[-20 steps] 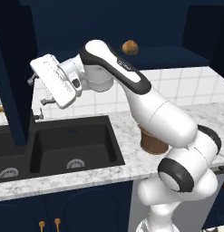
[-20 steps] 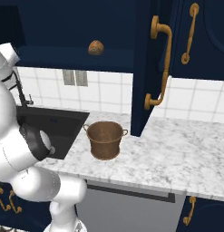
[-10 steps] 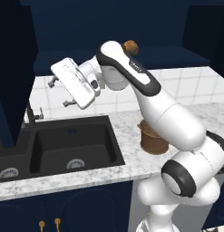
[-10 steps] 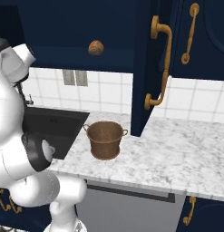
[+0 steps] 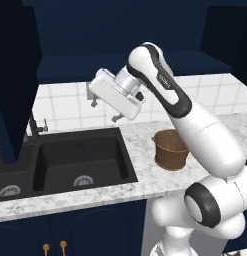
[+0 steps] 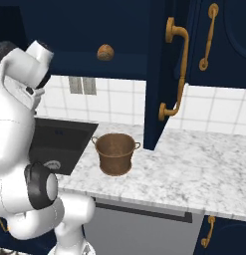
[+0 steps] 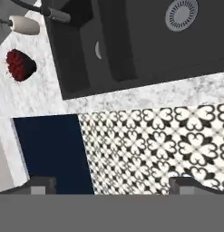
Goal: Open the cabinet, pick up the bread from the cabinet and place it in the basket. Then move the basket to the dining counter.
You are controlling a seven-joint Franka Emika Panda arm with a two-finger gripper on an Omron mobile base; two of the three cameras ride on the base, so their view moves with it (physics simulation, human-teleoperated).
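Note:
The navy cabinet stands open, its right door (image 6: 162, 74) swung out with a long brass handle (image 6: 177, 69) and its left door (image 5: 15, 80) out over the sink. On the cabinet shelf lies the small orange-tan bread (image 6: 105, 52); in the left base view my upper arm covers it. The brown basket (image 5: 170, 149) (image 6: 115, 153) sits upright and empty on the marble counter below. My gripper (image 5: 104, 111) hangs open and empty above the right basin of the sink, pointing down; its fingertips (image 7: 38, 183) are wide apart. The dining counter is out of view.
A black double sink (image 5: 75, 160) with a faucet (image 5: 37, 125) fills the counter's left part. A dark red item (image 7: 20, 64) lies on the marble by the sink. The marble counter (image 6: 199, 164) stretches right of the basket. An outlet (image 6: 82, 85) is on the tiled wall.
My arm has swung right and risen: the hand moved from over the sink's left side to above its right side. Basket, bread and right door have not moved; the left door has swung further open.

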